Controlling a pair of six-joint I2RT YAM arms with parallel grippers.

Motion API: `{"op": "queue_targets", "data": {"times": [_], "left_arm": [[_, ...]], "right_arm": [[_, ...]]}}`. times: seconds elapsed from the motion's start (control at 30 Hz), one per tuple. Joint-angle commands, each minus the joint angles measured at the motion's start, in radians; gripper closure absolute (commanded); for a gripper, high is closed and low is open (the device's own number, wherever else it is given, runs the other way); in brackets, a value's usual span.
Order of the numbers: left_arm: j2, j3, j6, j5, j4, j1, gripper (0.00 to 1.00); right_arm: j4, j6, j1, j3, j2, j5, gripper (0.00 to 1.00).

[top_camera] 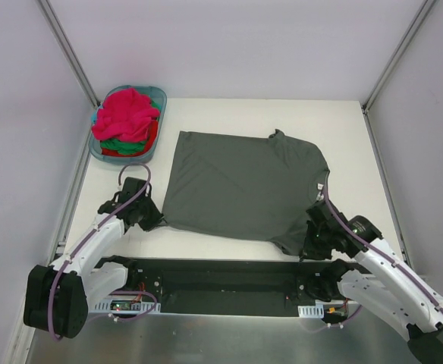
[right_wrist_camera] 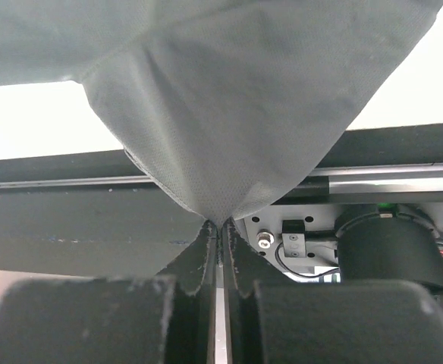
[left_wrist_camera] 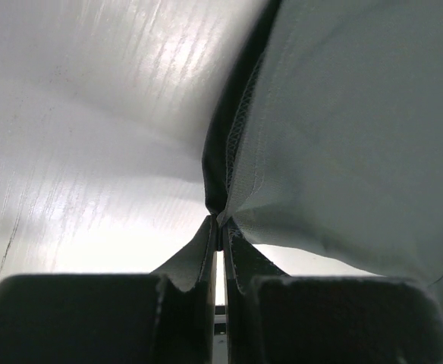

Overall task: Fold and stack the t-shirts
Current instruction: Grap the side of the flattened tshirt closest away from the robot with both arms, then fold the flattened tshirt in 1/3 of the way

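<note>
Charcoal t-shirt [top_camera: 244,186] is spread mostly flat mid-counter, nearer the right edge than the left. Hem side faces the left edge and the neck faces the right edge. A small white neck label [top_camera: 322,186] shows at the collar. One sleeve pokes toward the far edge, the other sits at the near-right end of the cloth.

Left claw [top_camera: 155,220] is at the shirt's near-left corner, low over the counter [top_camera: 229,114], toward the near-left area. In the left wrist view the claw [left_wrist_camera: 218,227] is clenched on a pinch of grey cloth [left_wrist_camera: 343,136]. The stitched hem runs up from the pinch point and the fabric tents up and to the right. The fingers [left_wrist_camera: 77,318] are pressed together with only cloth between them.

Right claw [top_camera: 307,244] is at the shirt's near-right end, right by the near edge. In the right wrist view the claw [right_wrist_camera: 220,227] is clenched on a point of the grey cloth [right_wrist_camera: 244,91], which fans out above it. The black base rail [right_wrist_camera: 54,227] and a motor housing [right_wrist_camera: 388,250] sit behind it.

So both claws are grasping the charcoal t-shirt along its near side, one at each end.

Teal basket [top_camera: 161,98] is at the far-left corner, just beside the grey shirt. It holds the pink-red t-shirt [top_camera: 127,112] bunched on top, green cloth [top_camera: 123,142] under it, and red cloth [top_camera: 149,136] at the basket's right side. I can't tell how many garments are in there.
</note>
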Motion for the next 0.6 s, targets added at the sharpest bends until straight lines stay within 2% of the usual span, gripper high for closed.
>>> {"op": "queue_targets", "data": {"times": [0.0,0.13,0.57], "left_arm": [[0.026,0.099,-0.012,0.01,-0.013,0.01,1.0],[0.093,0.177,-0.015,0.0,-0.011,0.01,1.0],[0.363,0.401,-0.012,-0.03,0.022,0.012,1.0]], "right_arm": [[-0.009,-0.052,-0.014,0.121,0.084,0.128,1.0],[0.038,-0.113,-0.066,0.216,0.167,0.176,1.0],[0.184,-0.303,-0.254,0.42,0.442,0.165,1.0]]}}
